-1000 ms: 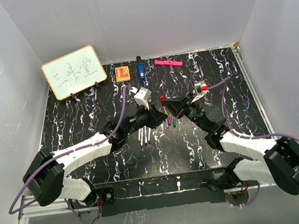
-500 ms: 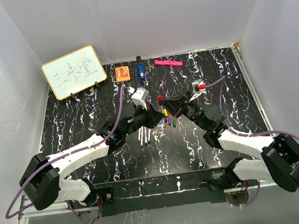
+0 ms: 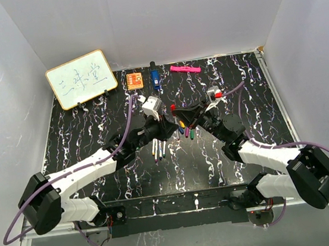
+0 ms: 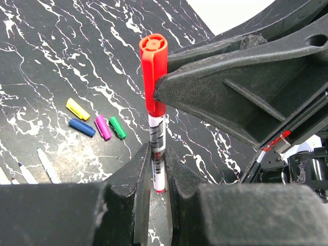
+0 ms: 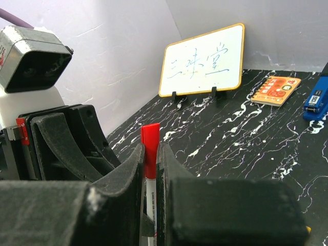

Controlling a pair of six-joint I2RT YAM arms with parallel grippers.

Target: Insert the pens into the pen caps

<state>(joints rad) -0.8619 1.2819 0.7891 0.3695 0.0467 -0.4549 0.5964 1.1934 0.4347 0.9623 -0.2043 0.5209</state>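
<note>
One second ago already together, still meeting mid-table: left gripper (image 4: 156, 171) clamps thin white-barrelled pen (image 4: 157, 146), right gripper (image 5: 151, 159) pinches short red plastic cap (image 4: 153, 72) over its tip; first capping looks nearly done.

This is a robotics lab test cell. Plain white walls (image 3: 139, 18) box in a black marbled worktop (image 3: 92, 117). A left arm (image 3: 86, 168) and a right arm (image 3: 268, 157) are bolted to its near edge, trailing purple cables (image 3: 130, 124). A handwritten whiteboard (image 3: 81, 79) stands behind.

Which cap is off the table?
The red cap, upright on the held pen; the yellow cap, blue cap, purple cap and green cap lie loose on the table.
</note>
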